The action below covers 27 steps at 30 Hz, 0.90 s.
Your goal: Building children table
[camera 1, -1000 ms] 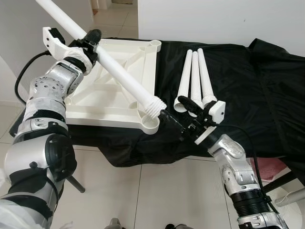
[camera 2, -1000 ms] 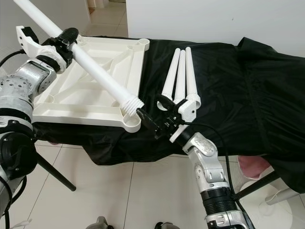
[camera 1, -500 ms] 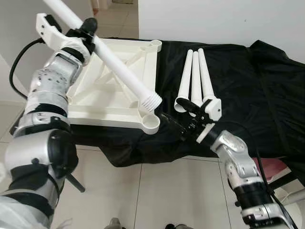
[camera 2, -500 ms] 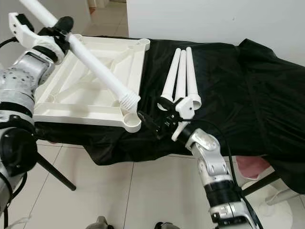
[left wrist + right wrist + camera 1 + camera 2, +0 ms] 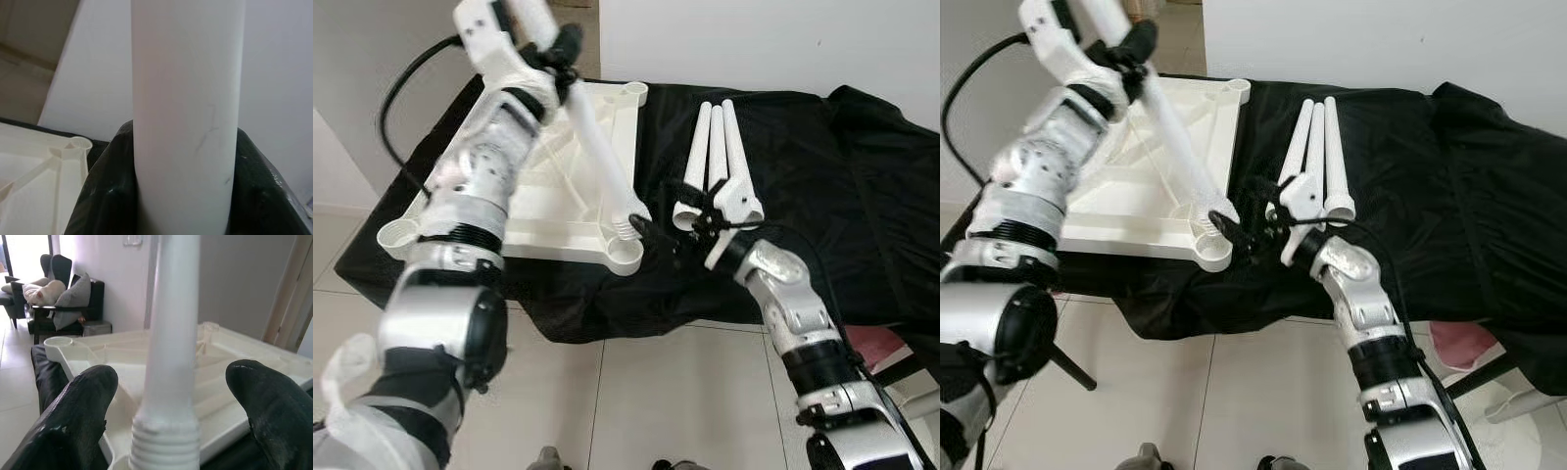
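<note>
Where threaded, ribbed white leg (image 5: 597,157)

My left arm is raised high and reaches forward, its gripper (image 5: 558,51) clamped shut around the white table leg (image 5: 597,147) (the fingers wrap it on both sides), while my right arm bends in low, its gripper (image 5: 1234,233) spread wide either side of the leg's threaded end.

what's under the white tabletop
A black cloth lies under the upside-down tabletop and spreads right, beneath three loose legs. What supports the cloth is covered. The left pincer holds a fourth leg at the tabletop's near corner socket.
</note>
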### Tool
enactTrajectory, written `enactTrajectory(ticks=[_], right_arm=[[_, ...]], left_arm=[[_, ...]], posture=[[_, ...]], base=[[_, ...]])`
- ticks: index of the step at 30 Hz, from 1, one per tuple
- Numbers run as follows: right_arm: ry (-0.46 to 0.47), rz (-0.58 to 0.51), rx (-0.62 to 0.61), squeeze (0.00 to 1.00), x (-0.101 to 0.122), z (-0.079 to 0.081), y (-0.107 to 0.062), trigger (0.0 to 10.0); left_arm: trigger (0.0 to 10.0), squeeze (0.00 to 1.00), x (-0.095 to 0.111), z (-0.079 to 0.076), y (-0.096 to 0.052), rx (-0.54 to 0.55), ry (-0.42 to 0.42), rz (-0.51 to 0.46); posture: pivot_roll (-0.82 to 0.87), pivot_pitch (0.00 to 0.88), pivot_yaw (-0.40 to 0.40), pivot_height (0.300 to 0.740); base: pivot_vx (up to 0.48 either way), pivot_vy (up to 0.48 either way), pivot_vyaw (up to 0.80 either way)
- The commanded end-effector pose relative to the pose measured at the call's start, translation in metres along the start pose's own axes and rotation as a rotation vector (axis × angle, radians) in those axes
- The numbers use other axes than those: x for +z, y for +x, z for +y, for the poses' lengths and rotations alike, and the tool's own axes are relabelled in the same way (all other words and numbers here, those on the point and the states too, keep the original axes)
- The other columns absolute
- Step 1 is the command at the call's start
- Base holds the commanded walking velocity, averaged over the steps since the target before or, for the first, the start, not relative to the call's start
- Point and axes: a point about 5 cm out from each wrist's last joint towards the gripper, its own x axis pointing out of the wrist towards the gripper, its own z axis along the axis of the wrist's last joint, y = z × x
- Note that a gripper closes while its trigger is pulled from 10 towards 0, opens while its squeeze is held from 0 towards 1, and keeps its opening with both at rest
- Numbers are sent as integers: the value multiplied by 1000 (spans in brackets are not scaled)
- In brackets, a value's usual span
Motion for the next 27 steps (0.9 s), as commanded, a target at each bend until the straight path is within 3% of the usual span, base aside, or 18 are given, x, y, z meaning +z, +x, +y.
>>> enactTrajectory(ticks=[1,4,6,12,20,27], right_arm=[[-11,20,-1,0,1,-1,3,10000],[-36,37,-15,0,4,-6,8,10000],[-36,37,-15,0,4,-6,8,10000],[-112,114,-48,0,8,-16,26,10000],[-145,192,-93,0,7,-21,40,10000],[-161,246,-98,0,6,-24,45,10000]], left_arm=[[10000,0,5,-24,0,-284,63,-29],[10000,0,5,-36,1,-314,56,-47],[10000,0,5,-36,1,-314,56,-47],[10000,0,-2,-70,2,-402,162,-57],[10000,0,-17,-89,-1,-442,224,-46],[10000,0,-26,-96,-3,-448,228,-31]], posture=[[-5,39,-9,740],[-9,33,-12,740],[-9,33,-12,740],[-12,19,-14,740],[-10,13,-15,740],[-6,12,-20,740]], base=[[0,0,0],[0,0,0],[0,0,0],[0,0,0],[0,0,0],[0,0,0]])
